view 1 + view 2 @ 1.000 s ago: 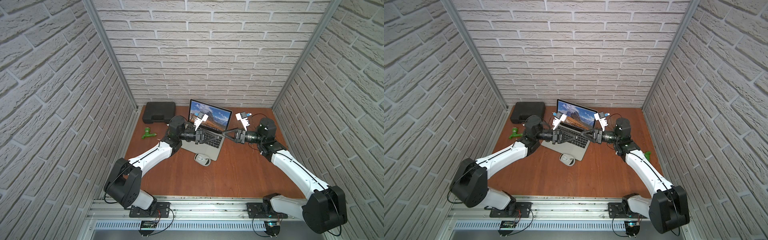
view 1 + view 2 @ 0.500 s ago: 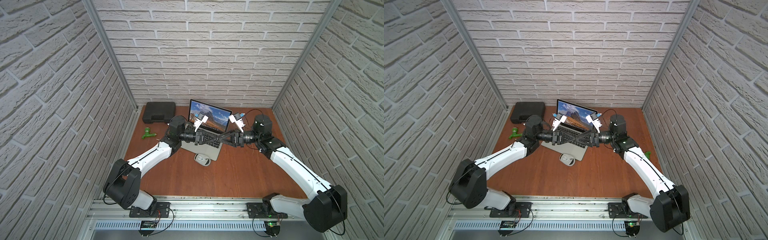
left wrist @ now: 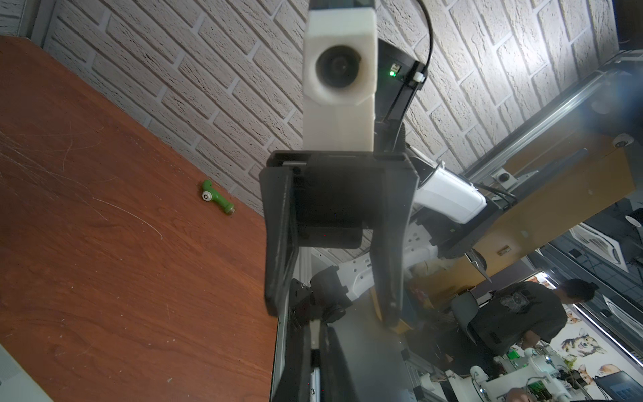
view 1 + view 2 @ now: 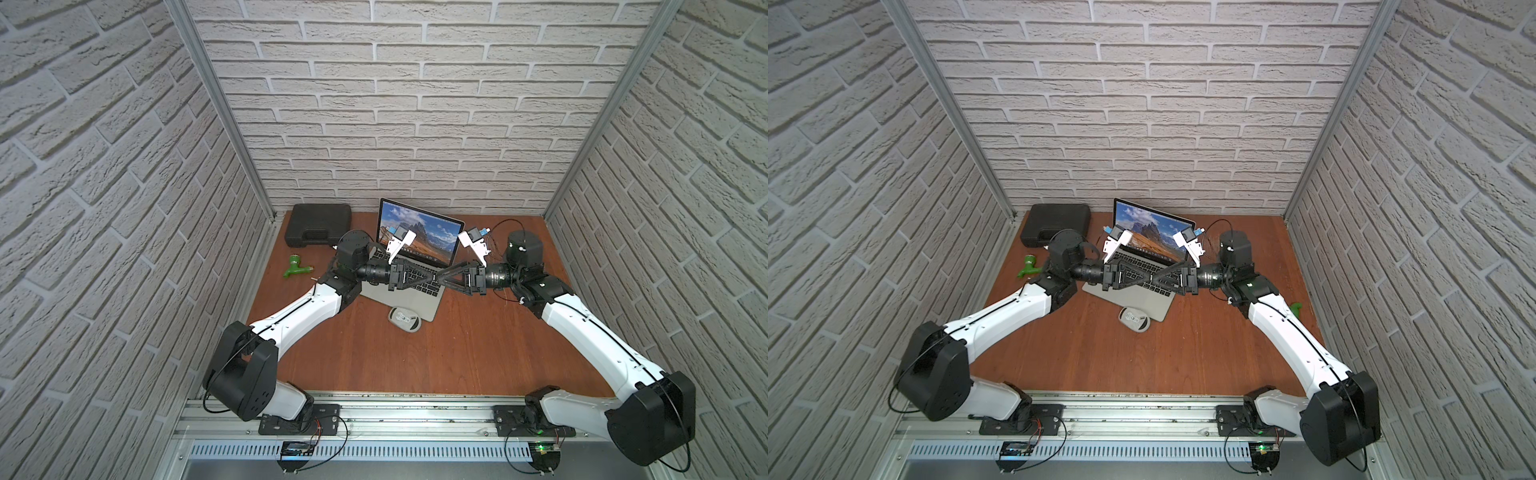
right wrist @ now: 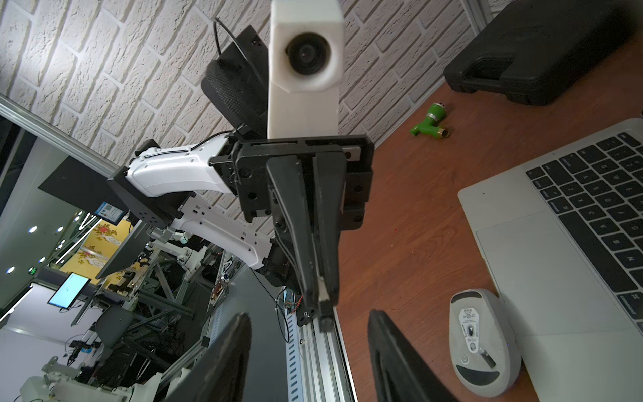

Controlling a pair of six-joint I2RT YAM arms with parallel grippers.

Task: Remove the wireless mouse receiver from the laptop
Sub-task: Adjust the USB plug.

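That slim silver-grey laptop [image 4: 409,298] has black keys [image 5: 598,195] and a blue-brown mountain screen [image 4: 432,232]; oval mouse [image 4: 404,319] is grey-white, moulded plastic case [image 4: 318,224] black, tap fitting [image 4: 296,266] green, tabletop [image 4: 415,361] reddish woodgrain.

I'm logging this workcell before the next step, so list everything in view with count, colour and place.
Slim silver-grey laptop: one, black keys, open, at the table's back middle.
Grey-white oval mouse: one, underside up, at the laptop's front edge.
Black moulded plastic case: one, back corner on the left arm's side.
Green plastic pipe fittings: two, one near the case, one by the wall on the right arm's side.
Small dark stub: one, at the left gripper tips; possibly the wireless mouse receiver, too small to tell.
Red-brown wooden table: one, under everything.
White brick walls: three sides.
Grippers: two, black; left gripper shut, right gripper open, tip to tip over the laptop.
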